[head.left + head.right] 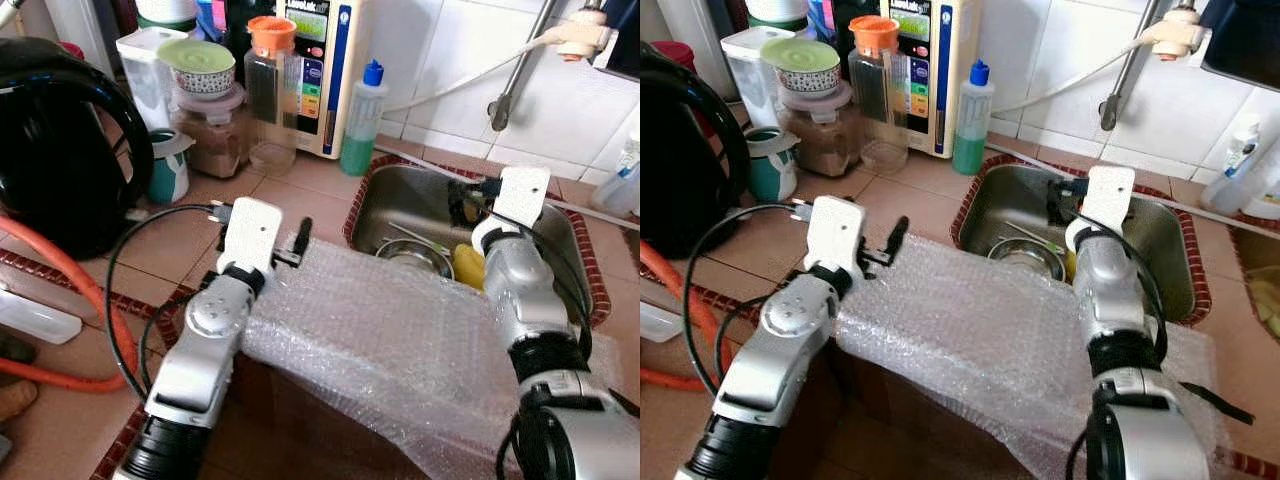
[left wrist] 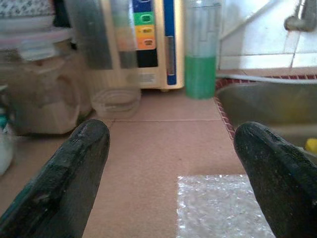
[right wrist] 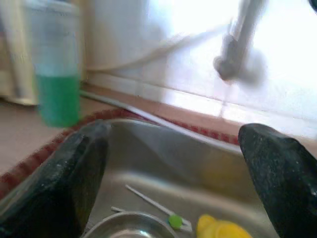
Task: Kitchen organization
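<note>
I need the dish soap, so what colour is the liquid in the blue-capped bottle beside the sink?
Green, in the bottle; the left wrist view shows it best.

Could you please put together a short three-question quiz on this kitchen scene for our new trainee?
1. True or false: the right gripper hangs open over the sink.
2. What colour is the liquid in the blue-capped bottle?
A. green
B. red
C. clear
3. Fill in: the left gripper is open above the counter, at the edge of a sheet of ____.

Key:
1. True
2. A
3. bubble wrap
</note>
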